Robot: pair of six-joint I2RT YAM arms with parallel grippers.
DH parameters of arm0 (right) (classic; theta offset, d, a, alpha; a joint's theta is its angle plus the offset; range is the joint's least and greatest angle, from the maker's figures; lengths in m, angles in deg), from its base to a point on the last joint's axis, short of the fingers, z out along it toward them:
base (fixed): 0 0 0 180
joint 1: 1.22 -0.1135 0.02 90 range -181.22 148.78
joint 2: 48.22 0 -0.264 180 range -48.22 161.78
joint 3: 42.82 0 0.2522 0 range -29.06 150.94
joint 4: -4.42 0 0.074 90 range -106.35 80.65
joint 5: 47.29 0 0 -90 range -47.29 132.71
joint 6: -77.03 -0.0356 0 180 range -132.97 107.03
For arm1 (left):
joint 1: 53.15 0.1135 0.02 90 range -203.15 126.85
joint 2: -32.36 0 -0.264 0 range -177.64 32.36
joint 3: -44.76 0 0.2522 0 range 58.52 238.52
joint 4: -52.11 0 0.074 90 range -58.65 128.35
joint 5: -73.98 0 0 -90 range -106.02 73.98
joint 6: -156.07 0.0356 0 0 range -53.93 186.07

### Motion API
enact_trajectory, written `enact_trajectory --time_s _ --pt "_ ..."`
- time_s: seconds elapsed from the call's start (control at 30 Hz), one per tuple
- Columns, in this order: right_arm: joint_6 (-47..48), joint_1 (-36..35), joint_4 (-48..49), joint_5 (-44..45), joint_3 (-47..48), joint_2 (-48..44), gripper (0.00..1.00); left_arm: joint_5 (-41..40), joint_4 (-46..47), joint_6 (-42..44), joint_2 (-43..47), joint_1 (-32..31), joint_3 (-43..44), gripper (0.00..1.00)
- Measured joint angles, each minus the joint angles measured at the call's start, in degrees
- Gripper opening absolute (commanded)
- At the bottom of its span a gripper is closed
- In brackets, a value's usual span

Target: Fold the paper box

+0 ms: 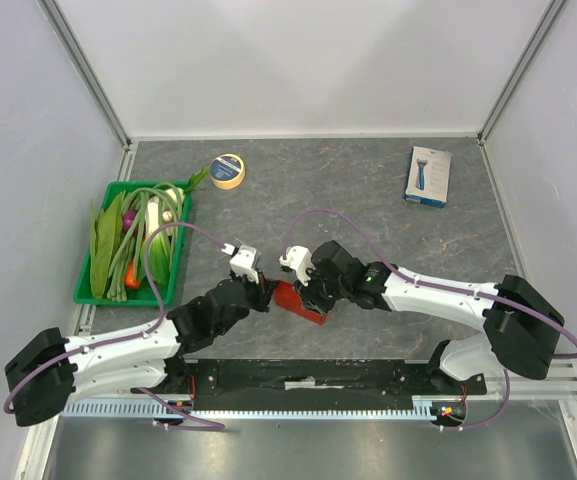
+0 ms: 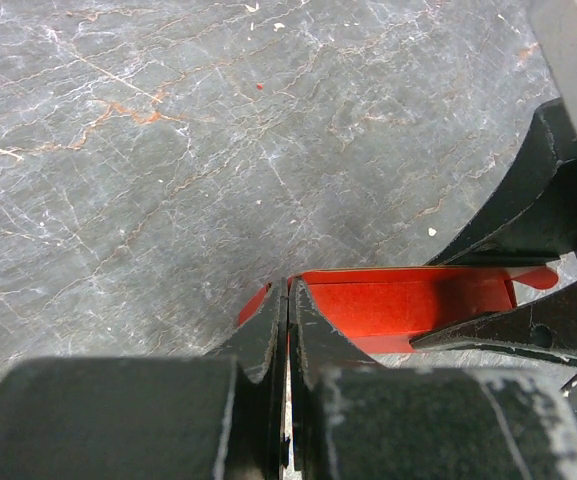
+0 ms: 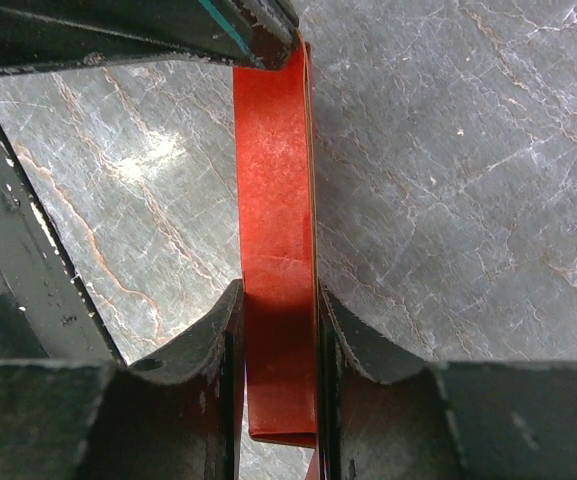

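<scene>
The red paper box (image 1: 295, 300) sits between both grippers at the near middle of the grey table, partly folded and held just over it. My left gripper (image 1: 267, 295) is shut on a thin edge of the box; in the left wrist view the jaws (image 2: 288, 297) are pressed together with red card (image 2: 408, 305) on both sides. My right gripper (image 1: 310, 297) is shut on the other end; in the right wrist view a narrow red panel (image 3: 276, 220) stands upright between its fingertips (image 3: 278, 305). Much of the box is hidden under the grippers in the top view.
A green tray (image 1: 82, 292) with leafy vegetables stands at the left. A roll of yellow tape (image 1: 228, 171) lies at the back. A white-and-blue retail box (image 1: 428, 176) lies at the back right. White walls enclose the table on three sides.
</scene>
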Motion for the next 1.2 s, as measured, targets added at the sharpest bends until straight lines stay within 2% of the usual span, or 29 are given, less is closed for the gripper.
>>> enact_trajectory --time_s 0.8,0.9,0.93,1.0,1.2 --pt "0.4 1.6 1.4 -1.1 0.0 0.6 0.15 -3.6 -6.9 -0.2 -5.1 -0.3 6.6 0.02" --pt "0.5 1.6 1.4 -1.1 0.0 0.6 0.20 -3.6 -7.7 -0.1 -4.9 -0.3 6.8 0.02" --pt "0.5 1.6 1.4 -1.1 0.0 0.6 0.29 -3.6 -7.9 -0.1 -4.9 -0.3 7.0 0.02" --pt "0.5 1.6 1.4 -1.0 0.0 0.6 0.38 -3.5 -8.5 0.2 -4.9 -0.3 7.3 0.02" --pt "0.9 1.9 -1.5 1.7 1.9 1.8 0.53 -3.4 -8.6 1.1 -4.9 0.0 7.1 0.02"
